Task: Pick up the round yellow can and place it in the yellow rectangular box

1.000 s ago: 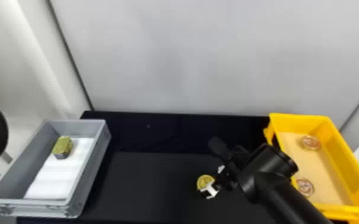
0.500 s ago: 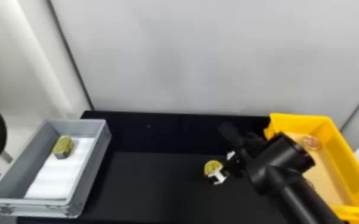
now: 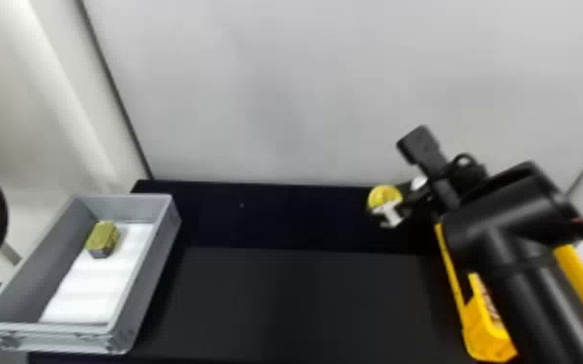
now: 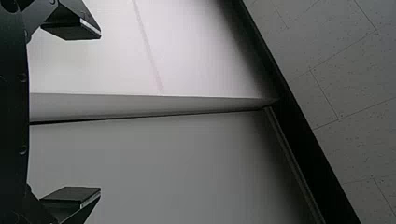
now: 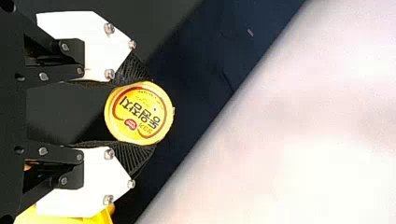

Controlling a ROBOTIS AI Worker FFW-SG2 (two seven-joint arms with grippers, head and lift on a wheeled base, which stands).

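Yellow and round, the printed metal can (image 3: 385, 194) is clasped at its sides between the black ribbed fingers (image 5: 133, 161) of the right hand (image 3: 393, 208), above the far part of the black counter (image 3: 305, 305), left of the yellow rectangular plastic box (image 3: 489, 343), which the right arm partly covers. At left, a grey plastic bin (image 3: 145, 285) holds a small olive-gold block (image 3: 103, 237) on white lining (image 3: 92, 290). The left hand (image 4: 70, 114) is released, its fingers apart.

The yellow can (image 5: 139, 113) looks smooth and glossy, the yellow box (image 3: 581, 278) and gray bin (image 3: 152, 276) plastic, the black table (image 3: 314, 300) matt.
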